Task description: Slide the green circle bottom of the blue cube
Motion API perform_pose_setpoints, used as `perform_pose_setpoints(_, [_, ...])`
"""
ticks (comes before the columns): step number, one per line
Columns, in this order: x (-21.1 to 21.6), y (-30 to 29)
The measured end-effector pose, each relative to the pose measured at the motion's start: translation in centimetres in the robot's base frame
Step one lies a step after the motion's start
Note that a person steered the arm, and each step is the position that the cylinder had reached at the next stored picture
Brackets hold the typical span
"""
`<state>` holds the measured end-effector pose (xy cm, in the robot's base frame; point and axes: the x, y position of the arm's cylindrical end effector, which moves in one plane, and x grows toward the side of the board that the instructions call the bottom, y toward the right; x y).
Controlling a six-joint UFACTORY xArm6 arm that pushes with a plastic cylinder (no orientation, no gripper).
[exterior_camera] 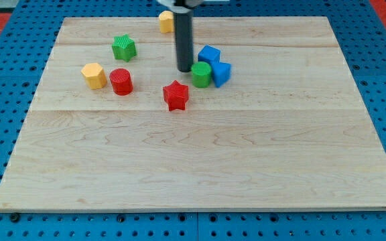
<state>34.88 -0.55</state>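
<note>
The green circle stands just right of the board's middle top. It touches two blue blocks: a blue one just above it and a blue triangle on its right. My tip is the lower end of the dark rod, right against the green circle's left side.
A red star lies below and left of the tip. A red cylinder, a yellow hexagon block and a green star-like block sit at the left. A yellow block is at the top edge, partly behind the rod.
</note>
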Motion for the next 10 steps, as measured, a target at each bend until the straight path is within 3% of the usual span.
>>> perform_pose_setpoints(2, [8.7, -2.1])
perform_pose_setpoints(4, [3.4, 3.3])
perform_pose_setpoints(5, [4.2, 4.1])
perform_pose_setpoints(6, [4.5, 9.3])
perform_pose_setpoints(8, [3.7, 3.3])
perform_pose_setpoints(10, [1.5, 9.7])
